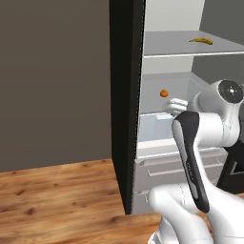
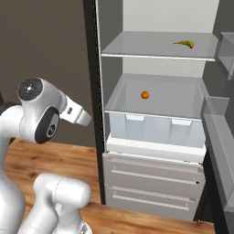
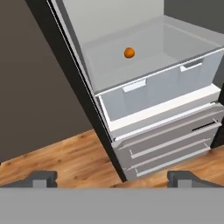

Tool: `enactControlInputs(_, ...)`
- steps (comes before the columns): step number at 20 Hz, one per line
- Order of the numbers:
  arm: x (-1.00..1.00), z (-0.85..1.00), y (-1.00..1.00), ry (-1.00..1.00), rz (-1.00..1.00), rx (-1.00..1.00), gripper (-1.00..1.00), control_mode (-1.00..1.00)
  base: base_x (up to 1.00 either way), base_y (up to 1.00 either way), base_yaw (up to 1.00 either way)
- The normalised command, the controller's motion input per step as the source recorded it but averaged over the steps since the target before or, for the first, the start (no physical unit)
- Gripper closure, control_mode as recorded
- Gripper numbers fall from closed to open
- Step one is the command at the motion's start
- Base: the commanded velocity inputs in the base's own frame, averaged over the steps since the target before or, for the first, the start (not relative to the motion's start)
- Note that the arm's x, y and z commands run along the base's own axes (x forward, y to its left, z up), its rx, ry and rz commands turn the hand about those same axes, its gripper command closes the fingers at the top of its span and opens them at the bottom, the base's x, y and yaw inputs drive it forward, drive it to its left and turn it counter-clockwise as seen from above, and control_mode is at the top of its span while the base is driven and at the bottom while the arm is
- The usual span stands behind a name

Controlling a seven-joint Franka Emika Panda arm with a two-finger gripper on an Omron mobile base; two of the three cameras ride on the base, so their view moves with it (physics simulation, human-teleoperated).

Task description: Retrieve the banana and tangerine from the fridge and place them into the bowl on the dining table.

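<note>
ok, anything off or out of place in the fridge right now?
Nothing stands out. The fridge stands open, the banana lies on the upper shelf and the tangerine sits on the shelf below, both intact. The drawers are closed. The gripper is open and empty, outside the fridge.

We see a robot arm point(image 1: 209, 128) with smooth, glossy white shells and rounded, thick links. Near the open fridge point(image 2: 155, 114), one joint ends in a round cap with a dark grey disc and small pale marks in a ring, and a long black panel with a thin white line runs along one link. The two finger tips point(image 3: 41, 178) are small, dark grey and blocky.
</note>
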Motion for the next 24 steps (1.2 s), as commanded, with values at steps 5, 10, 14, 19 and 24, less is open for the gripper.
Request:
enactControlInputs(5, -0.18, 0.0, -0.17, -0.17, 0.0, 0.0, -1.0, -1.0, 0.0, 0.0, 0.0)
enactControlInputs(10, -0.03, 0.01, -0.03, -0.16, 0.0, 0.0, -1.0, -1.0, 0.0, 0.0, 0.0)
enactControlInputs(14, 0.0, 0.13, 0.0, 0.0, 0.0, 0.0, -1.0, -1.0, 0.0, 0.0, 0.0)
enactControlInputs(19, 0.0, 0.19, 0.0, 0.01, 0.0, 0.0, -1.0, -1.0, 0.0, 0.0, 0.0)
enactControlInputs(24, -0.03, 0.18, -0.02, 0.0, 0.0, 0.0, -1.0, -1.0, 0.0, 0.0, 0.0)
